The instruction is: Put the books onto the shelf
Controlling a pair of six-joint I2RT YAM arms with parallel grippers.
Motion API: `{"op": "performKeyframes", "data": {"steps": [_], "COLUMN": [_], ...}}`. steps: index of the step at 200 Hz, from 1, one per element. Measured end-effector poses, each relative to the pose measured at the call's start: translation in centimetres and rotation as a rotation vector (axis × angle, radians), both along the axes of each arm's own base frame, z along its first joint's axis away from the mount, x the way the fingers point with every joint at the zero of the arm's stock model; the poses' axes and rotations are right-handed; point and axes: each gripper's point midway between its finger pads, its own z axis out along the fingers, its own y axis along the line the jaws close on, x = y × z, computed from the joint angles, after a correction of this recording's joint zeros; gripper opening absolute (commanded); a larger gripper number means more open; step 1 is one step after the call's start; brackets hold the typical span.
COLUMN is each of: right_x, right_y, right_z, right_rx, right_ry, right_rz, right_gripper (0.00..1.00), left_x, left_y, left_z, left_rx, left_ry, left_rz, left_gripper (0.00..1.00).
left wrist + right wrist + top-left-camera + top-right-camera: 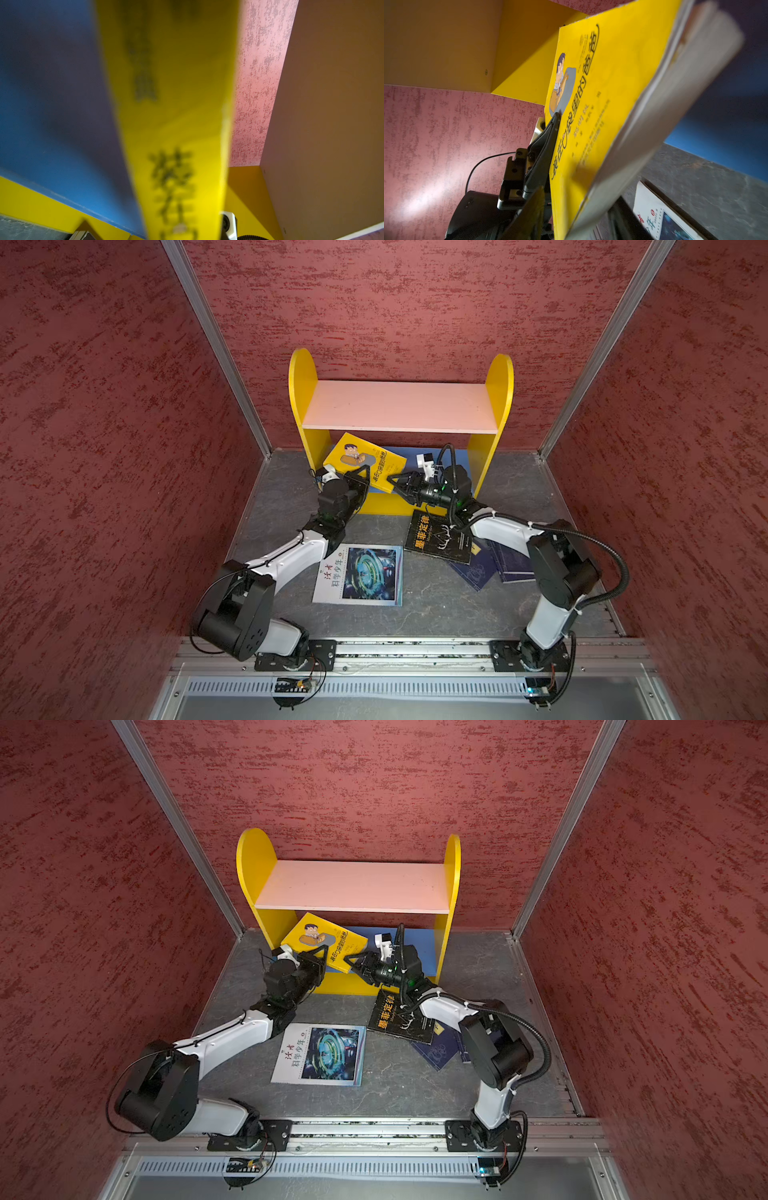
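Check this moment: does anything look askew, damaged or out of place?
The yellow cartoon-cover book hangs tilted at the mouth of the yellow-sided wooden shelf's lower tier, pinched by the left tool, neither flat nor upright. The black book with orange title lies skewed over the navy books.

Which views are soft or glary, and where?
Left wrist view: the yellow book fills the middle, out of focus, upper print unreadable. Right wrist view: cover sharp, near page edge blurred, glare on the red wall. Both top views: sharp.
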Motion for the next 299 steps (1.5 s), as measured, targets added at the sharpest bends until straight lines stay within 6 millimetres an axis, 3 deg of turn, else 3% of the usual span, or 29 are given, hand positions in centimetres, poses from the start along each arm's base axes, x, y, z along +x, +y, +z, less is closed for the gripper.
{"op": "performKeyframes", "data": {"steps": [45,79,138,147,170,184,199,222,245,272,299], "right_x": [0.7,1.0,1.3,1.3,1.3,1.4,1.3,1.5,2.2,3.2,4.0], "right_y": [0.3,0.1,0.1,0.2,0.3,0.3,0.3,0.4,-0.4,-1.2,-1.1], "right_z": [0.1,1.6,1.7,1.7,1.1,0.0,-0.9,-1.9,-2.9,-3.7,-3.8], "right_rx": [0.075,0.136,0.158,0.156,0.120,0.080,0.035,-0.045,-0.113,-0.137,-0.137], "right_ry": [0.019,0.006,0.029,0.030,0.033,0.048,0.055,0.050,0.050,0.053,0.045], "right_rz": [-0.008,-0.026,-0.030,-0.029,-0.025,-0.022,-0.005,0.016,0.003,-0.008,-0.006], "right_gripper": [0.41,0.28,0.10,0.08,0.06,0.05,0.05,0.05,0.05,0.05,0.05], "left_x": [0.6,0.6,0.7,0.7,0.4,-0.3,-1.6,-4.1,-6.5,-9.1,-10.3], "left_y": [0.2,0.3,0.5,0.6,1.0,1.5,2.3,4.5,6.7,8.6,11.0], "left_z": [-0.6,0.1,0.5,0.5,0.1,-0.1,-0.7,-1.8,-0.3,1.7,1.7], "left_rx": [-0.069,-0.116,-0.138,-0.138,-0.138,-0.137,-0.133,-0.117,-0.073,0.019,0.120], "left_ry": [0.008,-0.011,-0.023,-0.023,-0.013,-0.005,0.017,0.068,0.064,0.076,0.135], "left_rz": [0.026,0.031,0.044,0.045,0.026,-0.002,-0.029,-0.039,-0.036,-0.048,-0.051], "left_gripper": [0.00,0.00,0.00,0.11,0.57,0.73,0.83,0.91,1.00,1.00,0.99]}}
